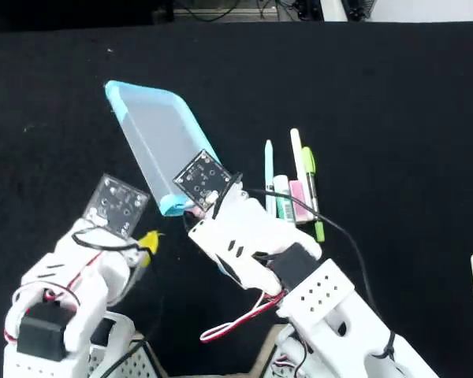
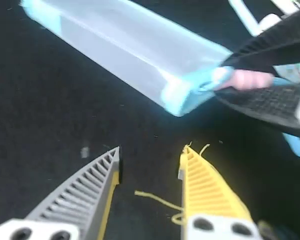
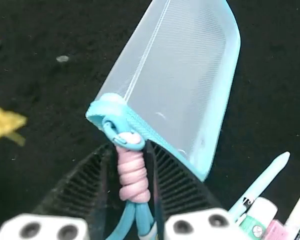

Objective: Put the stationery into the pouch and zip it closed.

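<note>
I judge that I am at the opening step. The stationery (image 1: 293, 189), some pens and markers, lies in a small row on the table (image 1: 394, 102), just beside the pouch (image 1: 159, 142) on its right side, so nothing is inside yet.

My right fingers (image 3: 182, 187) are closed on the pink zipper pull (image 3: 132, 177) at the near corner of the pouch. My left fingers (image 2: 205, 190) are open about halfway and hold nothing. They hang over the bare table, near the same corner but not touching it.

The pouch is held up off the table at its near end. In the high view its long axis runs on a diagonal, from the far left down to the gap between my two arms. The short end with the pull points toward me, and the rounded far end points away to the left.

I cannot tell for sure how far the zipper is open, because the teeth are hard to see.

The next move, I think, asks my left fingers to pin the near corner. Then my right can draw the pull along the long edge without dragging the whole pouch.
</note>
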You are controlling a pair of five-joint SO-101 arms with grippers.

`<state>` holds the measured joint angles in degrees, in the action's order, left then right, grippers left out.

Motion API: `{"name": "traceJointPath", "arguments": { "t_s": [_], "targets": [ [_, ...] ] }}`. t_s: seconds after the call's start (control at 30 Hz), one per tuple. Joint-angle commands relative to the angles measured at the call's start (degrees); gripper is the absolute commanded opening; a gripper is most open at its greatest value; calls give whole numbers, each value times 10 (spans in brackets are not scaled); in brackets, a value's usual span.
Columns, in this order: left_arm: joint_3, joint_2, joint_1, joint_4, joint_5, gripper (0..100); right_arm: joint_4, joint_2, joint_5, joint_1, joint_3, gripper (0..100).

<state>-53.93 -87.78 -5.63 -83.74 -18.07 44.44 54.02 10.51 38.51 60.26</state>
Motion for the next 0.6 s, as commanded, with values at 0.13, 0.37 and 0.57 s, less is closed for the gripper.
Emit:
{"name": "traceJointPath", "arguments": {
  "t_s": [0.13,0.37,0.57],
  "targets": [
    [-63,-69,-57,65,23,198,-40,12,-11,-8,7,10],
    [-116,-70,-45,124,-24,198,-41,12,-13,-8,8,11],
    [-116,-75,22,185,20,198,-38,12,-13,-11,9,11]
  ]
}}
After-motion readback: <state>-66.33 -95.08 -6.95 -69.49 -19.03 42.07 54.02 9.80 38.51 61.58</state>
